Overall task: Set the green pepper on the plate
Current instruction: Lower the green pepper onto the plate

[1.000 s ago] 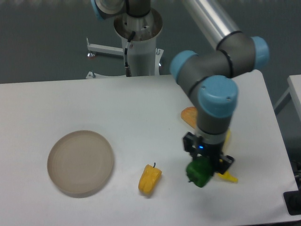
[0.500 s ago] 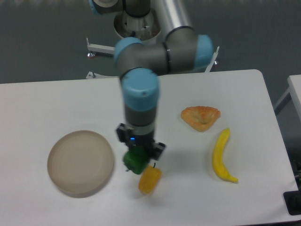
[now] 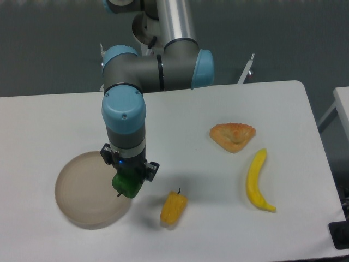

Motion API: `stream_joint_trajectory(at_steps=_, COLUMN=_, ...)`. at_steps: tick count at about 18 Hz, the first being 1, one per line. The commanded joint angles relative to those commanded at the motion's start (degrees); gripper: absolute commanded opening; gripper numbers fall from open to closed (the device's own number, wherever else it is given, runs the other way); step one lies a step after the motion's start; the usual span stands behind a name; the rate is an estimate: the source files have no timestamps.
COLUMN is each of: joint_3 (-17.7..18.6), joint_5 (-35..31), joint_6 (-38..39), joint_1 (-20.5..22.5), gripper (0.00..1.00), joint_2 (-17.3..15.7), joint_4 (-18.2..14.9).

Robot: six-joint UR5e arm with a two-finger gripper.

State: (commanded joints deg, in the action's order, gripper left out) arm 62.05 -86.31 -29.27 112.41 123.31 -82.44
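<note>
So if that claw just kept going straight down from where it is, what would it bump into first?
Most likely the plate: the gripper points down over its right edge, holding the green pepper, so the pepper would touch first. Its height above the plate is unclear.

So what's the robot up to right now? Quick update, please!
Pincer shut on green pepper. Pepper held at plate right edge. Yellow pepper off to the side, not in the way.
</note>
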Motion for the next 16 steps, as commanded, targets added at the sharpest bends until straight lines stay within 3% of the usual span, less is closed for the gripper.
stream_joint_trajectory(at_steps=12, joint_3=0.70, joint_5=0.00, joint_6=1.49, joint_1=-0.09, gripper=0.49, joint_2=0.53, joint_4=0.09)
stream_joint_trajectory(at_steps=16, joint_3=2.90, joint_5=0.00, joint_6=4.48, joint_1=-1.40, gripper=0.49, joint_2=0.62, joint_4=0.52)
